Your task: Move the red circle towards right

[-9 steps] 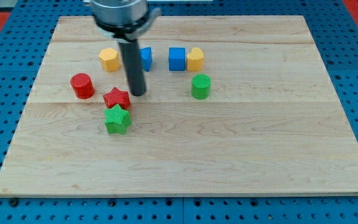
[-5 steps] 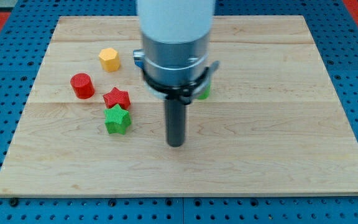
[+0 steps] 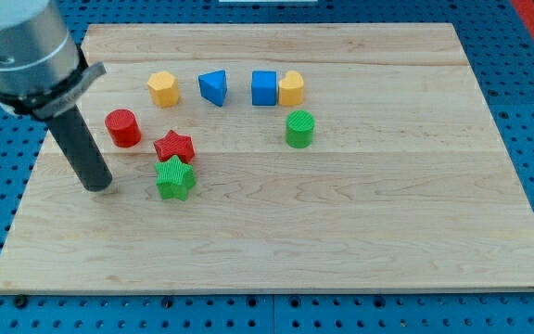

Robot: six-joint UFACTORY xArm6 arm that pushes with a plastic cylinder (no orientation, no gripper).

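My tip [image 3: 97, 186] on wooden board [image 3: 341, 241], lower left of frame; plain rod, no pincer to open or close. Red circle [image 3: 122, 128] up and right of tip, near, not touching. Red star [image 3: 174, 147] right of circle, touching green star [image 3: 175, 179] below it. Top row: yellow hexagon [image 3: 163, 88], blue triangle [image 3: 213, 87], blue cube [image 3: 264, 88] touching yellow block [image 3: 291, 88]. Green cylinder [image 3: 298, 129] below those.
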